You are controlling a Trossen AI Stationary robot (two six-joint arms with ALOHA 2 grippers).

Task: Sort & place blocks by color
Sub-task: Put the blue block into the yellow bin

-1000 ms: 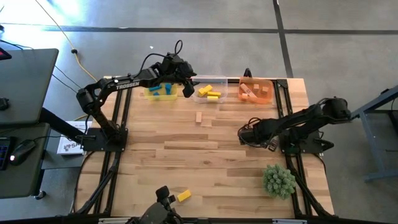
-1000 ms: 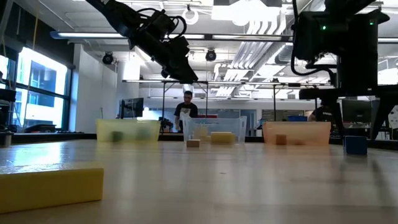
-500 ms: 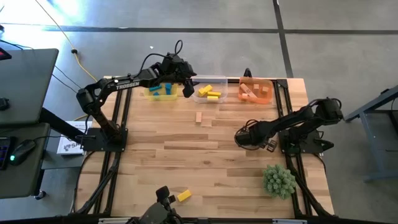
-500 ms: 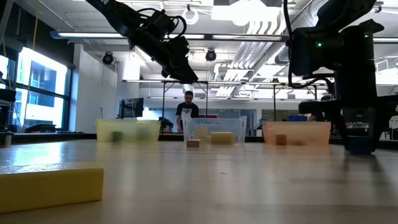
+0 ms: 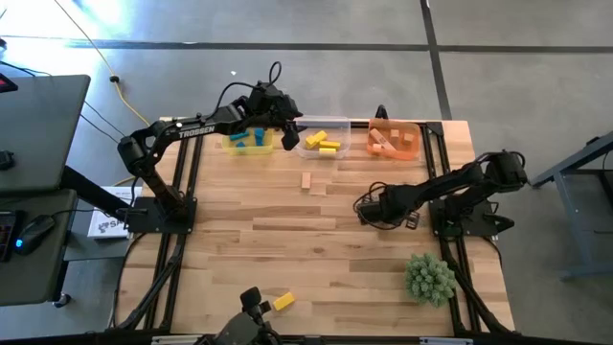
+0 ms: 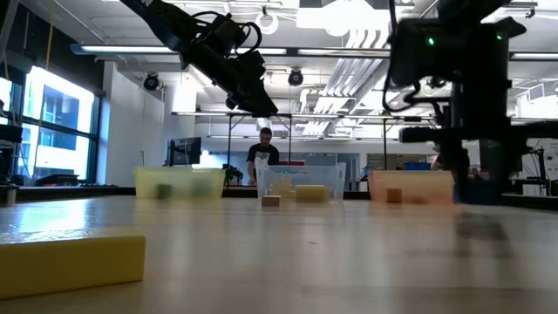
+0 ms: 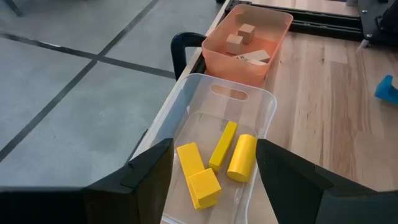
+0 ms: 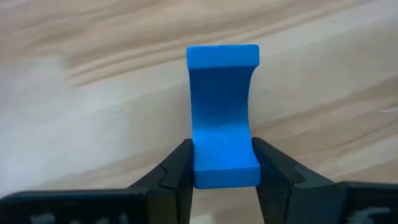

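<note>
Your right gripper [image 8: 224, 163] reaches low over the table's right half, fingers pinching a blue arch-shaped wooden block [image 8: 222, 115] (lifted or resting, you cannot tell). Your left gripper [image 7: 214, 180] hovers spread above the clear plastic bin [image 7: 268, 104] of yellow blocks [image 7: 241, 157].

One camera looks straight down on the whole table [image 5: 316, 230], another sits level at its top facing the bins and room behind, and each wrist camera looks closely past its own fingers, the left one sharing the clear bin [image 7: 217, 134] with both.
</note>
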